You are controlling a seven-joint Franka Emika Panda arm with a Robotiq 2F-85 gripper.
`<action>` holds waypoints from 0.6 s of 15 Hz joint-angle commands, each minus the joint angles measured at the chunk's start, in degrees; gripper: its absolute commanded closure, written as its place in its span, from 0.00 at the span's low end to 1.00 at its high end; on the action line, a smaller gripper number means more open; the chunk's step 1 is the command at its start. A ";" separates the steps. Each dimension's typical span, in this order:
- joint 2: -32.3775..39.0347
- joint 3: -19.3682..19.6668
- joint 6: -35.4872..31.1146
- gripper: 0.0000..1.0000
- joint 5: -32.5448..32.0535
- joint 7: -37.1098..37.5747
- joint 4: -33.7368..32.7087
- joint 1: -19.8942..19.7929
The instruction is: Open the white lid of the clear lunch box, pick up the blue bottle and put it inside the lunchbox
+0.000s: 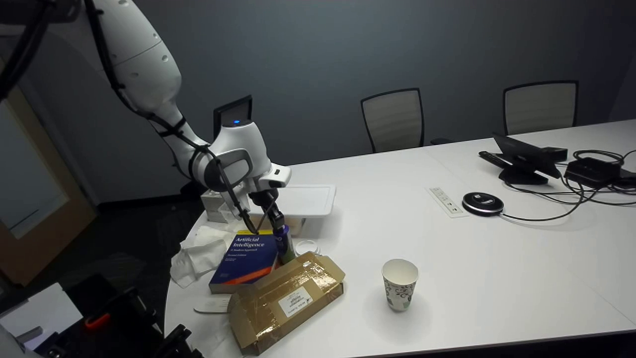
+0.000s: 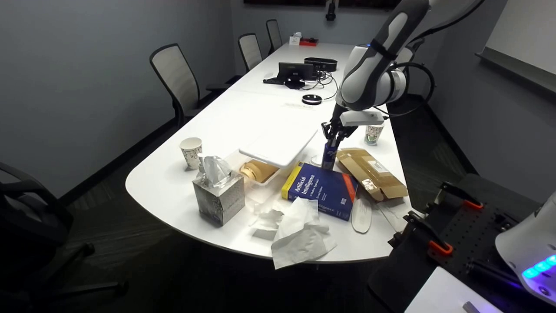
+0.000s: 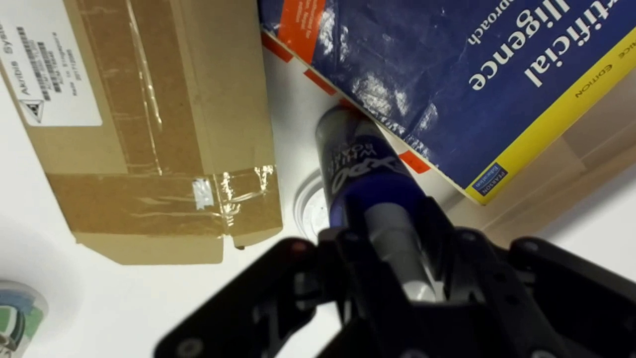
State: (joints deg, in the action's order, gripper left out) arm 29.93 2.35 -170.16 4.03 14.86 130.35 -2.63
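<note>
The blue bottle stands between the book and the cardboard box, also seen in an exterior view and the wrist view. My gripper points down, its fingers closed around the bottle's grey nozzle; it shows in both exterior views. I cannot tell if the bottle's base touches the table. The white lid lies tilted and shifted across the clear lunch box, leaving one end uncovered, with tan things inside. The lid hides most of the box in an exterior view.
A blue book lies beside the bottle, a cardboard box on its other side. A white round lid is close by. A tissue box, crumpled tissues and paper cups stand around.
</note>
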 commanded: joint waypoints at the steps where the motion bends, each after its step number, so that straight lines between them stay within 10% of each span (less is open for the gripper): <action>1: -0.52 0.69 4.26 0.92 1.02 -1.52 -1.57 0.98; 9: -6.39 3.21 20.15 0.92 -3.51 0.46 -5.45 5.79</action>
State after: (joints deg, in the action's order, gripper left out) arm 28.15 4.25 -156.72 2.32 14.83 125.27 0.60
